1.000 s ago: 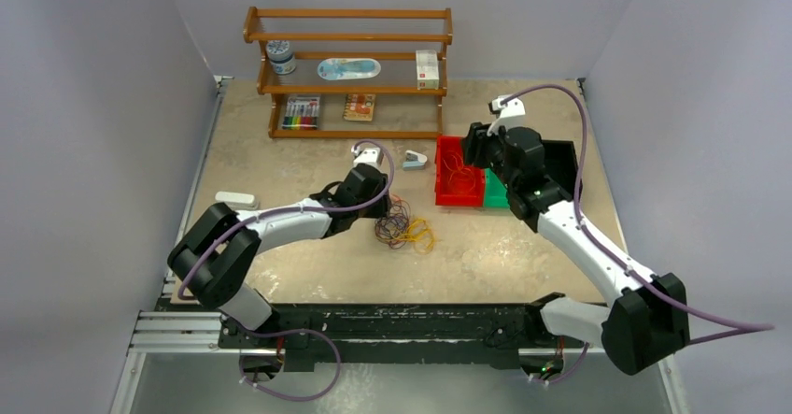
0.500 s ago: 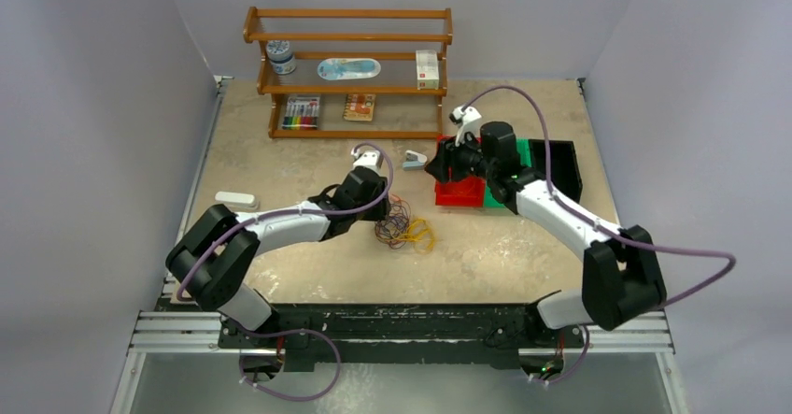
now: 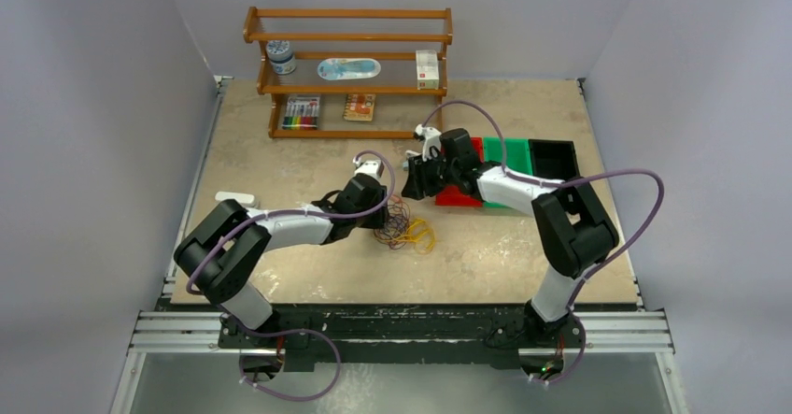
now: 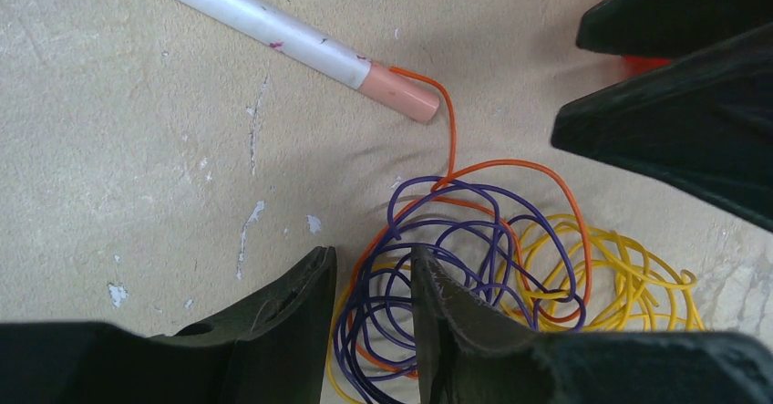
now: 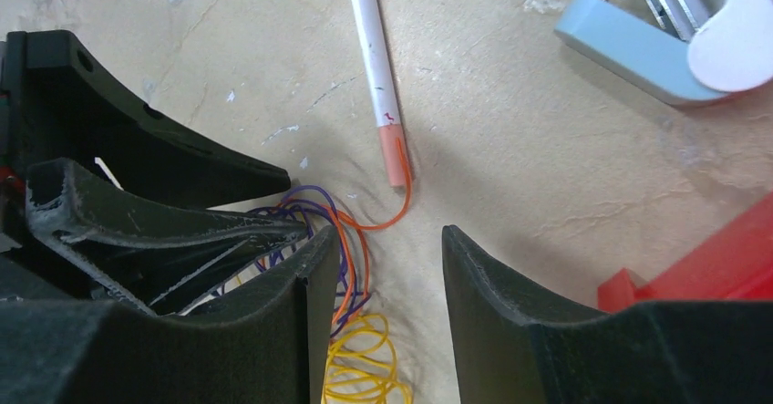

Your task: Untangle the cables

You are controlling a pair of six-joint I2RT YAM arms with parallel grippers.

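The cables (image 3: 404, 229) lie as a fist-sized tangle of purple, orange and yellow loops (image 4: 492, 267) on the tan table. My left gripper (image 4: 372, 256) is down at the tangle's left side and open, with purple and orange loops lying loose between its fingers. My right gripper (image 5: 390, 235) hovers open over the tangle's far edge, tip to tip with the left one. An orange strand (image 5: 365, 231) runs along the inside of its left finger. In the top view the left gripper (image 3: 385, 214) and right gripper (image 3: 409, 190) almost meet.
A white pen with a pink-red tip (image 4: 273, 30) lies just beyond the tangle, an orange cable end touching its tip (image 5: 395, 162). A blue-white stapler (image 5: 675, 39) is nearby. Red (image 3: 453, 197), green (image 3: 509, 148) and black (image 3: 553, 157) bins stand right; a wooden shelf (image 3: 347, 68) stands behind.
My right arm has swung left from over the red bin to the tangle, and its jaws have narrowed slightly. The left gripper has stayed at the cables.
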